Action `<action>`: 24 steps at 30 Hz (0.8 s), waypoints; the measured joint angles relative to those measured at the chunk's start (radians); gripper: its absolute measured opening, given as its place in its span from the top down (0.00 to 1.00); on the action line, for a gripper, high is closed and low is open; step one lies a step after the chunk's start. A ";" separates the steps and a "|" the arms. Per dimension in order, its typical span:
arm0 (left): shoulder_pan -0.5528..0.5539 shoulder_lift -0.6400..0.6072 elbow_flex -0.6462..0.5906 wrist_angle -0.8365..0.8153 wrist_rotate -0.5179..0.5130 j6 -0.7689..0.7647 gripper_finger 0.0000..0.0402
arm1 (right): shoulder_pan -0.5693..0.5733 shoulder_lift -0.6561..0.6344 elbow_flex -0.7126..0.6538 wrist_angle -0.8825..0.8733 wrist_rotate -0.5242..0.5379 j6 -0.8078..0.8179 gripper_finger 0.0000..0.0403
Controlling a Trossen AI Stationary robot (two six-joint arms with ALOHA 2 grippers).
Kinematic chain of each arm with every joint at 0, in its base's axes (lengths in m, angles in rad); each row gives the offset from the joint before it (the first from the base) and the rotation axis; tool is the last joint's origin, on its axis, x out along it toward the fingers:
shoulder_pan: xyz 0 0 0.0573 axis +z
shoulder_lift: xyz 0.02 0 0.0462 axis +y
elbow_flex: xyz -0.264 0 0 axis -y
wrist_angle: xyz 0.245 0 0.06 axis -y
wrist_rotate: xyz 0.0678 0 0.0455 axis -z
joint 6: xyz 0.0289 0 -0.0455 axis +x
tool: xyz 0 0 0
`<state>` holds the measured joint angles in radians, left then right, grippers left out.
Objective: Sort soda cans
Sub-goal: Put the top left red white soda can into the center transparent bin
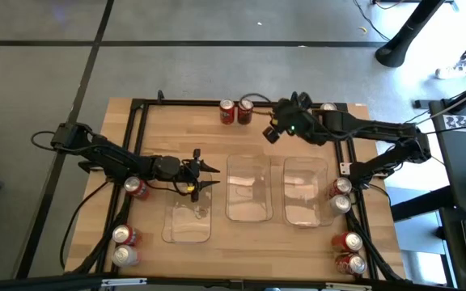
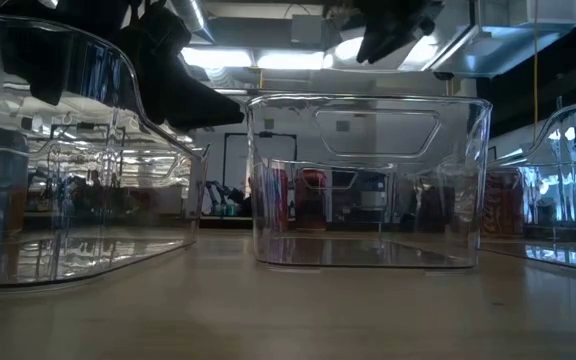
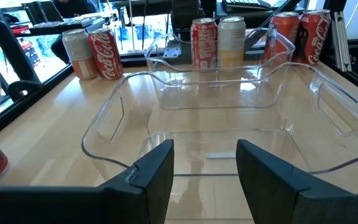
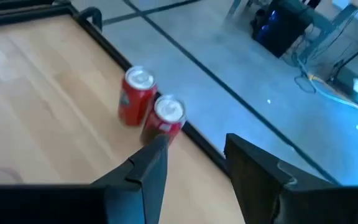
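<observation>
nearest the bottom edge of the overhead picture you have cans waiting in pairs: two at lower left (image 1: 124,245) and two at lower right (image 1: 349,252), all upright on the table (image 1: 184,137). a step further up sit the three clear trays, the left tray (image 1: 188,222) lowest in frame, the middle tray (image 1: 249,187) and right tray (image 1: 306,191) beside it. none of them seems to hold a can yet, so by the look of it the sorting has barely begun.

at mid-left your left gripper (image 1: 205,176) hangs just above the left tray's upper edge, fingers (image 3: 157,174) parted and nothing between them (its own camera looks straight through the gap into an empty tray). one red can (image 1: 136,187) stands right beside that arm. at mid-right two more cans (image 1: 340,195) stand against the right tray's outer side.

furthest up, near the top edge of the table, your right gripper (image 1: 275,129) hovers just to the right of a pair of red cans (image 1: 235,111). its fingers (image 4: 143,174) are also apart and empty; in its wrist picture the nearer can (image 4: 165,123) sits just past one fingertip, which suggests it is lining up for that one. another can top (image 1: 328,107) peeks out behind the arm at upper right.

the cans ring the table's edges, probably so each arm reaches its own side and drops inward.
</observation>
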<state>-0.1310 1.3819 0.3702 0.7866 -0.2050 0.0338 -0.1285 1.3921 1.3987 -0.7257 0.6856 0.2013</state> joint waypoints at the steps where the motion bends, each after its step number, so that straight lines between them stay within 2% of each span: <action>1: 0.000 0.000 0.000 0.000 0.000 0.000 0.59 | -0.013 0.006 0.000 0.013 -0.012 -0.004 0.60; 6: 0.000 0.000 0.000 -0.001 0.000 0.000 0.59 | -0.067 0.049 0.000 0.036 -0.037 0.000 0.60; 10: 0.000 0.000 0.000 -0.009 0.000 0.000 0.59 | -0.091 0.084 -0.002 0.038 -0.101 -0.011 0.60; 16: 0.000 0.000 0.000 -0.013 0.000 0.008 0.59 | -0.088 0.108 -0.002 0.093 -0.023 -0.053 0.60; 19: 0.000 0.000 0.000 -0.017 0.000 0.008 0.59 | -0.089 0.122 -0.002 0.100 -0.050 -0.055 0.60; 24: 0.000 0.000 -0.001 -0.020 0.000 0.008 0.59 | -0.089 0.147 -0.002 0.100 -0.093 -0.077 0.50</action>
<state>-0.1310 1.3819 0.3695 0.7664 -0.2050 0.0414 -0.2173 1.5389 1.3972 -0.6259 0.5929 0.1241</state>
